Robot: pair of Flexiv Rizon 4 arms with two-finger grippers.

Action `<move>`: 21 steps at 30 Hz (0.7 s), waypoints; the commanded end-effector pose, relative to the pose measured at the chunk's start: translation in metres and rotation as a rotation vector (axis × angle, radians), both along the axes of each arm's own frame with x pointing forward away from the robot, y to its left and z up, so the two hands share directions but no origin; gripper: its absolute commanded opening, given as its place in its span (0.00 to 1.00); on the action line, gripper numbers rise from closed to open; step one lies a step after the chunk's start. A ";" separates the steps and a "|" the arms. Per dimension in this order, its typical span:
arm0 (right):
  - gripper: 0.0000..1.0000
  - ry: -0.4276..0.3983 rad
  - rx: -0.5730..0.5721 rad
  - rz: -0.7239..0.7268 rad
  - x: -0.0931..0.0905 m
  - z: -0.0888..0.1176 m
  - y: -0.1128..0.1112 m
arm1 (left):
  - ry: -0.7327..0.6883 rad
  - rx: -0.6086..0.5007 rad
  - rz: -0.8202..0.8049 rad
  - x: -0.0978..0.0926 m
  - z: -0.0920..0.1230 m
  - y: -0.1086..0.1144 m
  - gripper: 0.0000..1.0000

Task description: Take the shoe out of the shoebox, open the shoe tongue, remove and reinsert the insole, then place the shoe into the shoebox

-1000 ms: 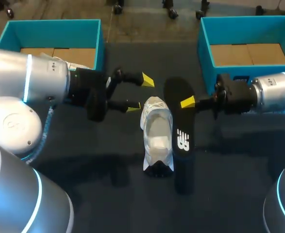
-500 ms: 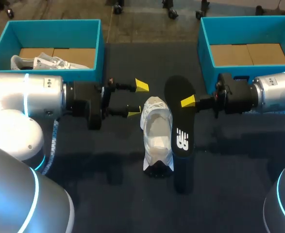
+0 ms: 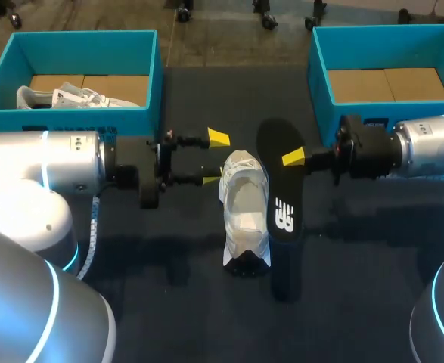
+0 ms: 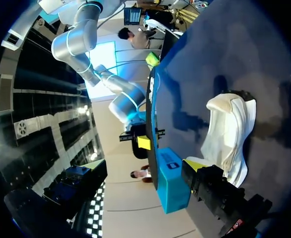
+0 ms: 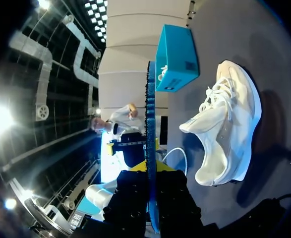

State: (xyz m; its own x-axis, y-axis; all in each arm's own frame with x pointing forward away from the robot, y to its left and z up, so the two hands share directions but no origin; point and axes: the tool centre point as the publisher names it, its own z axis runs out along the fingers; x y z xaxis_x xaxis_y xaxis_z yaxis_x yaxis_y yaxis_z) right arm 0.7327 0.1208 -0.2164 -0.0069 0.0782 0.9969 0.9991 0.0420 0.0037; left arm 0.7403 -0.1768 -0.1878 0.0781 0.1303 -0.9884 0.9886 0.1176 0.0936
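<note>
Drawn back slightly, left fingers (image 3: 218,137) spread empty near the one unboxed shoe (image 3: 244,215); right fingers (image 3: 293,158) pinch the single insole (image 3: 282,208).

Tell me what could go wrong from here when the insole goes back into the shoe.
1. The right end effector grips the insole near one end, held flat. The long free part may bend or slip in the grip when it is pushed in.
2. The left end effector is open beside the shoe and does not hold it, so the shoe may slide or tip under the push.
</note>
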 end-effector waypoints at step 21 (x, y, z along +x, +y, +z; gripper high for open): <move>0.00 -0.014 0.028 -0.042 0.004 -0.003 0.000 | 0.009 0.007 0.023 0.002 0.004 -0.005 1.00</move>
